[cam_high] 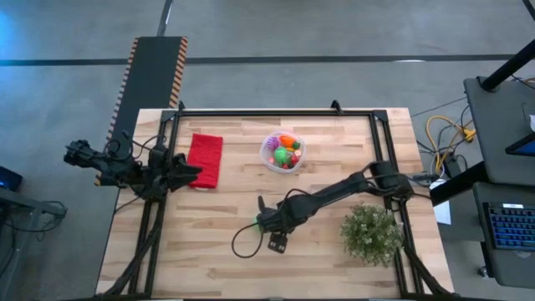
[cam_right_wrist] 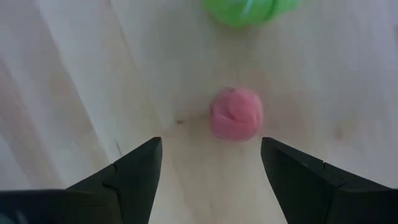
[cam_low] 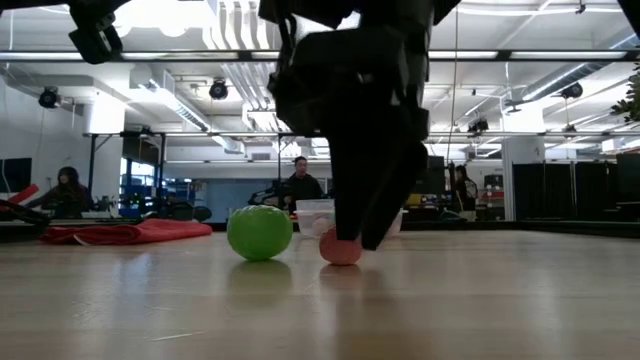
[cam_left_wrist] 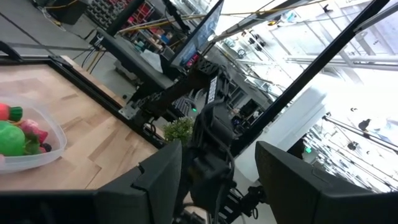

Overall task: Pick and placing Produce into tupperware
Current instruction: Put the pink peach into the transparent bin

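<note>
A: Pink produce piece (cam_right_wrist: 236, 114) located on bare wood of the table (cam_high: 209, 242), near the front middle. Green ball (cam_low: 259, 232) just beside it, apart, not touching.

B: Right gripper (cam_right_wrist: 211, 163) status?

A: Lowered over the pink piece, fingers spread wide to either side, nothing gripped. In the low view, dark fingertips (cam_low: 385, 215) down close by the pink piece; contact could not be confirmed.

B: Tupperware position?

A: Tupperware (cam_high: 282, 153) toward the back middle of the table, well apart from the right gripper, already loaded with orange, green, red and purple produce.

B: Surroundings, obstructions?

A: Red cloth (cam_high: 205, 160) beside the tupperware on the left. Potted plant (cam_high: 371, 234) near the right arm's base. Nothing between gripper and pink piece. Left gripper (cam_left_wrist: 211, 168) parked at the left edge by the cloth, fingers apart, empty.
</note>
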